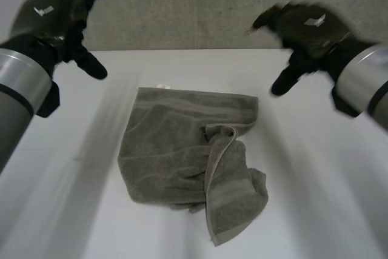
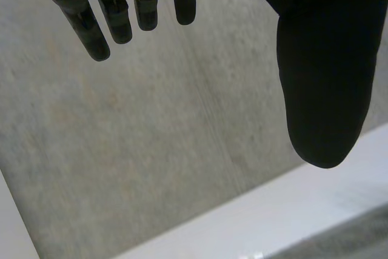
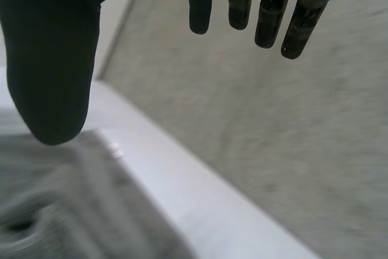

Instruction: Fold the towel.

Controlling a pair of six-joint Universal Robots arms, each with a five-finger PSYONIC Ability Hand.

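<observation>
Towel (image 1: 188,156): grey-green, rumpled, one flap turned over on itself. It lies on the white bench (image 1: 315,168) between the two hands, nearer the robot than either, and touches neither.

Left hand (image 1: 57,19): hovers above the bench, well apart from the towel, which lies off its thumb side. Its fingers (image 2: 91,28) are straight, spread from the thumb, and hold nothing.

Right hand (image 1: 306,31): hovers likewise, with the towel off its thumb side. Its fingers (image 3: 242,4) are straight and empty.

Grey wall (image 1: 200,4): beyond the fingertips of both hands.
</observation>
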